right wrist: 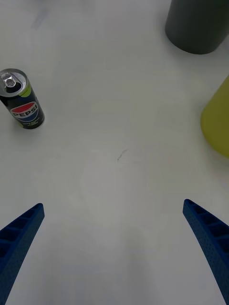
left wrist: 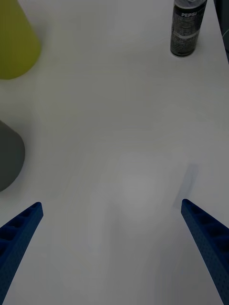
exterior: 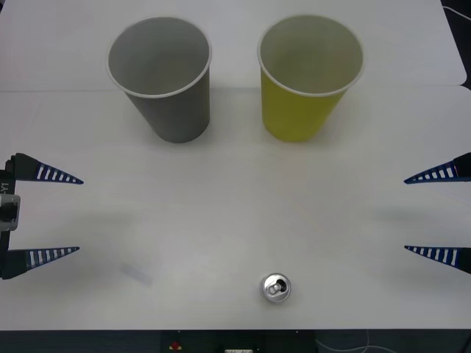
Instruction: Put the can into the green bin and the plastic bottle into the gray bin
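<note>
This looks like a robotics lab or test bench, not a home or kitchen. The work surface is a plain white desk (exterior: pixel 235 220), bare of any household clutter, and made of more than one panel: a seam runs across it behind the cups. Two blue ribbed grippers, the left gripper (exterior: pixel 55 215) and the right gripper (exterior: pixel 430 215), reach in from either side with jaws spread wide. Ahead of the jaws stand props laid out as for a trial: a gray bin (exterior: pixel 163 77) and a green bin (exterior: pixel 307 77), both paper cups, and nearer the desk's front edge a small can (exterior: pixel 276 287). Below that edge show dark equipment and a loose cable (exterior: pixel 346 344).
</note>
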`<move>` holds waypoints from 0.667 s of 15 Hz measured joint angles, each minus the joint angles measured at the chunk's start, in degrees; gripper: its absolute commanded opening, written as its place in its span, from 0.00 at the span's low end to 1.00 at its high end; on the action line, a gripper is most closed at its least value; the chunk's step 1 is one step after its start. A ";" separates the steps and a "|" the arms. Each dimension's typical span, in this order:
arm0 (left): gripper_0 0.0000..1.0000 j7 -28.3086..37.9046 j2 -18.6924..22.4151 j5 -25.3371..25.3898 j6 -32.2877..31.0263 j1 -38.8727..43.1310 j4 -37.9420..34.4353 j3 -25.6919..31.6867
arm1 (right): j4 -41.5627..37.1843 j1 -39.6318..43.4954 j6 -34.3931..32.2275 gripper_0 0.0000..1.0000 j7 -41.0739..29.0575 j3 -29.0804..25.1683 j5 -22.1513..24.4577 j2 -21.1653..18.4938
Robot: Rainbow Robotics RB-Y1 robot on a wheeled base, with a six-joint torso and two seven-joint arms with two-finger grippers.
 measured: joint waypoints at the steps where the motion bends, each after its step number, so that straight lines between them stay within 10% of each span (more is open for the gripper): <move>1: 1.00 0.00 0.00 0.00 0.00 0.00 0.00 0.00 | 0.00 0.00 0.00 1.00 0.00 0.00 0.00 0.00; 10: 1.00 0.00 0.00 0.00 0.00 0.00 0.00 0.00 | 2.82 -2.43 -2.71 1.00 1.54 1.31 -3.39 -1.18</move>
